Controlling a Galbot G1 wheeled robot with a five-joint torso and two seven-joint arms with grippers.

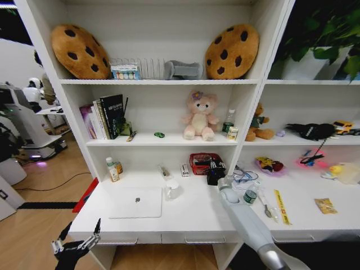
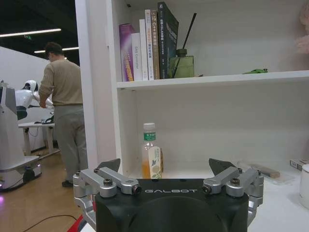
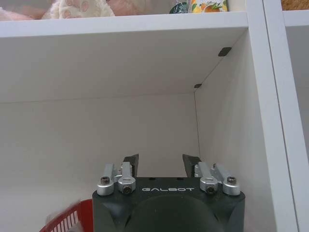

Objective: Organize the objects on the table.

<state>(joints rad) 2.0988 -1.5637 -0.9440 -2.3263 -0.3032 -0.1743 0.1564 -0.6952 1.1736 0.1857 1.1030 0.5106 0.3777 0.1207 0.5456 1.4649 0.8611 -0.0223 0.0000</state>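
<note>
— Where's the laptop [image 1: 135,202]?
— Closed flat on the counter [image 1: 191,216], left of the mug [image 1: 171,189], untouched.
— Why is the right hand [image 1: 216,175] so deep?
— It reaches by the red basket [image 1: 203,163], fingers spread, empty.
— The left hand [image 1: 76,243]?
— Wide, empty, parked below the counter's front edge.

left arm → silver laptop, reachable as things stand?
Probably yes. The left tool hangs open below the front left corner of the table, off the surface. The laptop lies closed and flat near that end, with nothing between them; the arm would need to lift above the table edge first.
</note>
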